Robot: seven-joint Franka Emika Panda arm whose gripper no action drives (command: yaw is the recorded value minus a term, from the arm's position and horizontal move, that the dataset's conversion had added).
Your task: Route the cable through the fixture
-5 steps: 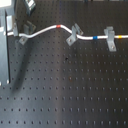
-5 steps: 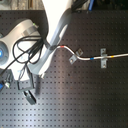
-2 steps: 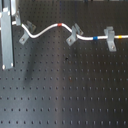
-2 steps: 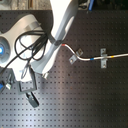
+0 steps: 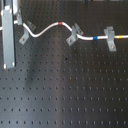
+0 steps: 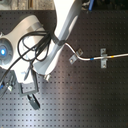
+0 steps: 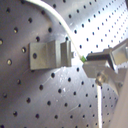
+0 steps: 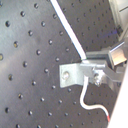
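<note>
White flexible cable [image 5: 45,31], pinched at its green mark by the end effector [image 7: 91,63], has been lifted up over the last second beside the slanted light-grey metal clip fixture [image 5: 22,36], and its slack now bows more sharply to the right of that fixture. The held end lies just beside the fixture; it looks to be at the slot but not clearly seated.

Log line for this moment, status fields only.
pincer: shut on cable | fixture: at the pincer, cable end beside it | cable already through two more clips | stage: routing
</note>
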